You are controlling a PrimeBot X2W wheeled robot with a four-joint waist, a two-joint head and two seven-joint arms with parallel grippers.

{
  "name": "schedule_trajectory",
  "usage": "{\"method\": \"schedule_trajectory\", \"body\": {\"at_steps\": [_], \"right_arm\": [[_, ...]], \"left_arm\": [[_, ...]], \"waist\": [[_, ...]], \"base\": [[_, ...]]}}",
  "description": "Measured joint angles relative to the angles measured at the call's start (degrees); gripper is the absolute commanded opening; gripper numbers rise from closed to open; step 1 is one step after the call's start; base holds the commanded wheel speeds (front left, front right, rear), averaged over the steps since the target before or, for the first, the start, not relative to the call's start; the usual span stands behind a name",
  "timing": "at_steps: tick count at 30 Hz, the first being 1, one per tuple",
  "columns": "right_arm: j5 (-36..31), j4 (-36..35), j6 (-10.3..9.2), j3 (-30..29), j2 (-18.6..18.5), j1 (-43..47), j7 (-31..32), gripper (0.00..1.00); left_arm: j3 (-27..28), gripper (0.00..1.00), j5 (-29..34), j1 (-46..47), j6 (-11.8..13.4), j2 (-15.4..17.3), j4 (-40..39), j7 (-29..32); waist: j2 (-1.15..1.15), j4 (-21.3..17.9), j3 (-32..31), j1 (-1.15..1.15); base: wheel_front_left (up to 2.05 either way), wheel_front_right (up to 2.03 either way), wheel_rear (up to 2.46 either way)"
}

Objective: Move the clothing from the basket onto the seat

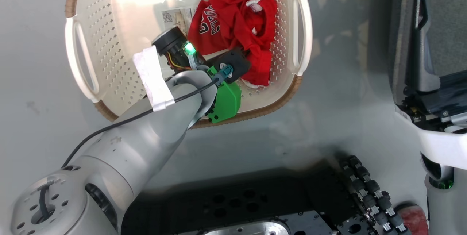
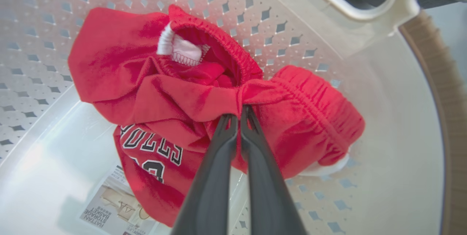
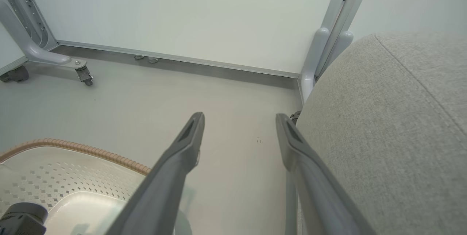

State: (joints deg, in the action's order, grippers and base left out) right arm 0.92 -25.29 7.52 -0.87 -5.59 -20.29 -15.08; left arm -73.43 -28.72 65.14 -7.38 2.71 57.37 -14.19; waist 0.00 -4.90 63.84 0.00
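left gripper (image 2: 237,112): clenched, fingertips pressed together on a bunched ridge of red cloth; a raised fold probably gives better purchase than flat fabric.
clothing (image 2: 182,92): in the basket, heaped just ahead of and around the closed tips.
shorts (image 2: 310,118): right of the tips, waistband curling away.
jersey (image 2: 153,147): left of the fingers, lettering showing.
pinched garment: cannot tell which; the fold sits where the two tangle, so one pull may bring both.
basket (image 2: 365,81): walls all round the left gripper.
right gripper (image 3: 239,118): fingers spread, holding nothing, seemingly parked clear of the basket.
seat (image 3: 383,118): just right of the right gripper; no clothing on the part in view.
step: grasp made, lift not yet begun.
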Motion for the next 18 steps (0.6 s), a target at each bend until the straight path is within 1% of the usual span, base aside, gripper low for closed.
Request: {"method": "schedule_trajectory", "body": {"at_steps": [4, 8, 13, 15, 18], "right_arm": [[0.0, -0.1, 0.00, -0.6, 0.2, -1.5, 0.0, 1.00], [0.0, 0.2, 0.00, -0.5, 0.5, -3.3, 0.0, 1.00], [0.0, 1.3, 0.00, -0.7, 0.6, -4.1, 0.0, 1.00], [0.0, 1.7, 0.00, -0.6, 0.6, -4.2, 0.0, 1.00], [0.0, 2.4, 0.00, -0.5, 0.8, -4.4, 0.0, 1.00]], "left_arm": [[0.0, 0.00, -0.5, 0.5, 0.4, 0.0, -0.8, -0.6], [1.0, 0.00, -0.5, 0.7, 2.0, 0.1, -2.6, -0.8], [4.0, 0.00, 1.4, -0.8, 3.4, 0.0, -3.8, -0.9], [5.5, 0.00, 2.2, -2.3, 3.8, 0.7, -4.4, -0.9], [8.2, 0.00, 3.6, -5.0, 4.4, 3.0, -5.5, -0.9]], "waist": [[0.00, 1.0, 0.0, 0.00], [0.00, 1.6, -0.5, 0.00], [0.00, 2.4, -2.6, 0.00], [0.00, 2.7, -3.5, 0.00], [0.00, 3.1, -5.1, 0.00]], "base": [[0.00, 0.00, 0.00], [0.00, 0.00, 0.00], [0.00, 0.00, 0.00], [0.00, 0.00, 0.00], [0.00, 0.00, 0.00]]}}
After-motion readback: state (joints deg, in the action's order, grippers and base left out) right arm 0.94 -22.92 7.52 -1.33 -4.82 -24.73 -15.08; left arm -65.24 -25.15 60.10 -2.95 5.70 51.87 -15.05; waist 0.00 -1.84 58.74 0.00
